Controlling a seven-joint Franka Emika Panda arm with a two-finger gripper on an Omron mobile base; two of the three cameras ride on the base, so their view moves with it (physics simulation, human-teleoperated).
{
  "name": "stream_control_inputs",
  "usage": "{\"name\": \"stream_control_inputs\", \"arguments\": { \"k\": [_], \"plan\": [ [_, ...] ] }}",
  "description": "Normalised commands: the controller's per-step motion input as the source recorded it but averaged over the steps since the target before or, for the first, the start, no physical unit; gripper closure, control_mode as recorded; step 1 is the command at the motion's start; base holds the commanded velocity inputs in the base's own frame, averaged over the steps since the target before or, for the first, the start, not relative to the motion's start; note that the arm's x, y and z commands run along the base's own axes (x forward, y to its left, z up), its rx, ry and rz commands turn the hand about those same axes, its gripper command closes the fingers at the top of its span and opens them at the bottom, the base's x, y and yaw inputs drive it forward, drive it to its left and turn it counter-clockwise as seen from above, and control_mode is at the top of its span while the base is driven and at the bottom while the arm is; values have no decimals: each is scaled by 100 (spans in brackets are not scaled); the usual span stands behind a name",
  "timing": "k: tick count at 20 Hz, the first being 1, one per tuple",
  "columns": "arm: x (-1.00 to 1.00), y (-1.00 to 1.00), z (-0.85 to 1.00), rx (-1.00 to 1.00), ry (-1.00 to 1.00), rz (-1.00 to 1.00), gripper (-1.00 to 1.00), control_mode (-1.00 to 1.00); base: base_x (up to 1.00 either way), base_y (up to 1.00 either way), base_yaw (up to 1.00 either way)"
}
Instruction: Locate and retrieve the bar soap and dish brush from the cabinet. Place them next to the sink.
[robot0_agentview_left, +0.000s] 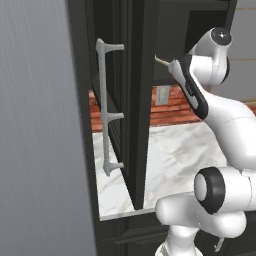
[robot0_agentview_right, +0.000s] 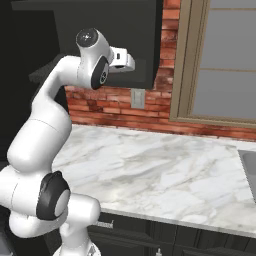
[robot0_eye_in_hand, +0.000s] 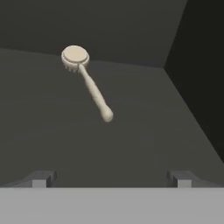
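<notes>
Dish brush (robot0_eye_in_hand: 87, 82) flat on cabinet (robot0_eye_in_hand: 131, 144) floor | hand (robot0_eye_in_hand: 111, 178) spread wide, empty, aimed inside, short of brush

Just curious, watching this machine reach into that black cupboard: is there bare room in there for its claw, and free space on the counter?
Inside the cabinet, the floor is bare all around the dish brush, widest toward the right wall. The open claw sits short of it. The marble counter lies bare between the brick wall and the sink.
</notes>
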Motion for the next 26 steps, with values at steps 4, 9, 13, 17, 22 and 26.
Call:
{"name": "stream_control_inputs", "arguments": {
  "k": [4,9,13,17,22,26],
  "plan": [
    [47,0,0,0,0,3,-100,-100,0,0,0],
    [48,0,0,-1,2,0,-100,-100,0,0,0],
    [37,0,0,-1,0,0,-100,-100,0,0,0],
    [42,0,-7,0,2,0,-100,-100,0,0,0],
    [47,1,-6,0,0,0,-100,-100,0,0,0],
    [42,0,-9,0,1,0,-100,-100,0,0,0]
  ]
}}
